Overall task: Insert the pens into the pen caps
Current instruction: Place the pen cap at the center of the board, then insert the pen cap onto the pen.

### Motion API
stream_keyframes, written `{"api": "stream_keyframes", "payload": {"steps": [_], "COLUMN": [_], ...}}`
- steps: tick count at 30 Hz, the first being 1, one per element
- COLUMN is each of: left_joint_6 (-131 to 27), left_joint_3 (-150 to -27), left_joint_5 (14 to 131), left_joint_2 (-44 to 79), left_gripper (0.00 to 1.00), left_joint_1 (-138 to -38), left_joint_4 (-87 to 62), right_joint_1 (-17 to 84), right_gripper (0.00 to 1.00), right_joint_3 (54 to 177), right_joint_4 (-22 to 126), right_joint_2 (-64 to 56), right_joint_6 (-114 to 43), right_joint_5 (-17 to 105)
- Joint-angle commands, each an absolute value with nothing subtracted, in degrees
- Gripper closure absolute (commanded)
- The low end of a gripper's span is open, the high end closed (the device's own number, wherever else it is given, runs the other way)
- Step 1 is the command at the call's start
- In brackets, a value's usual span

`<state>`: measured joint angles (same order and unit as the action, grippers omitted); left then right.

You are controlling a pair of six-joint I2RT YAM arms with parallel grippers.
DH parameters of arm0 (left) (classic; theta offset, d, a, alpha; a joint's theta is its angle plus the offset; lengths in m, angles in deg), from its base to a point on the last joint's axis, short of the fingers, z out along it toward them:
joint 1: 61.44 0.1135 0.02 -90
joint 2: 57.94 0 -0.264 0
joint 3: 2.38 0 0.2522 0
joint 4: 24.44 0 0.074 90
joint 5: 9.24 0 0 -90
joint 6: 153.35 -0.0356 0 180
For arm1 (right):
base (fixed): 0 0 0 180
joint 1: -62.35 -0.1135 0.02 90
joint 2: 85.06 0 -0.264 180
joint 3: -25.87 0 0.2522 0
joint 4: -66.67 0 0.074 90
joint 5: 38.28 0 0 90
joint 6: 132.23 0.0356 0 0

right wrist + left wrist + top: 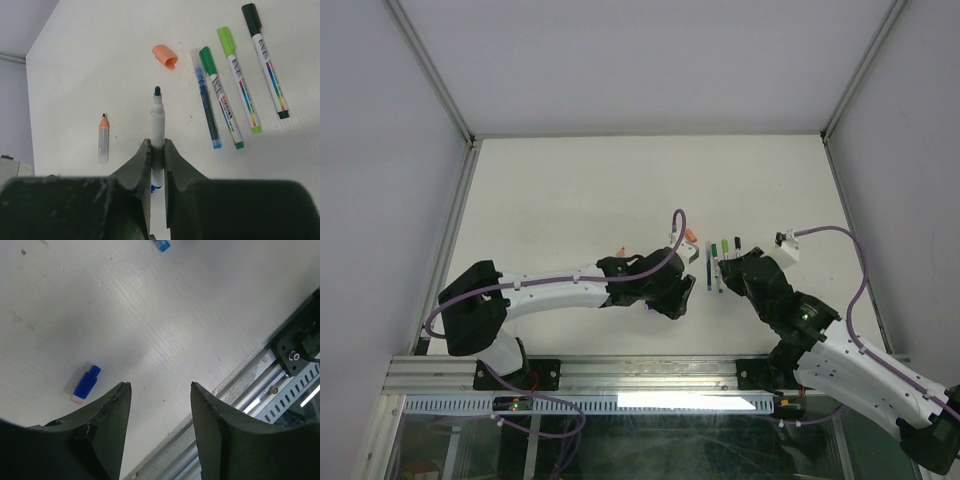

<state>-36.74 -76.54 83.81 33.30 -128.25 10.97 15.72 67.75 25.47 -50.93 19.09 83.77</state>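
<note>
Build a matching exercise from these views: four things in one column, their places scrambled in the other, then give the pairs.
Things:
1. blue cap
2. orange cap
3. dark-tipped pen
4. black-capped pen

Places:
A. clamped in the right fingers
B. far right of the pen row
C. lying by the left fingers
D. lying just left of the row

Pairs: 1-C, 2-D, 3-A, 4-B

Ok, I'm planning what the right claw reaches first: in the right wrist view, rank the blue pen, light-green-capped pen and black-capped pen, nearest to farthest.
1. Blue pen, just right of the right claw and its held pen.
2. Light-green-capped pen, further right.
3. Black-capped pen, rightmost and farthest.
</note>
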Motion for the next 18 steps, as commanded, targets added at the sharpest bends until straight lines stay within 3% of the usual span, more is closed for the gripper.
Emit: {"api": "stream_keyframes", "payload": {"steps": [1, 18], "left_joint_6": [-27.24, -27.45], "left_joint_3": [-76.75, -76.75], "left_joint_5": [84.43, 84.54], "left_joint_2": [32.76, 40.05], "left_gripper": [0.49, 0.49], "left_joint_1": [-127.97, -127.97], "left_joint_4": [13.89, 19.30], "right_joint_1": [15.95, 15.97], "right_gripper": [0.89, 0.89], "right_joint_3": [67.02, 66.11], "right_joint_4": [28.92, 28.88], "right_joint_2": [-51.65, -51.65], "right_joint_6": [18.88, 19.80], "right_joint_5": [83.94, 84.25]}}
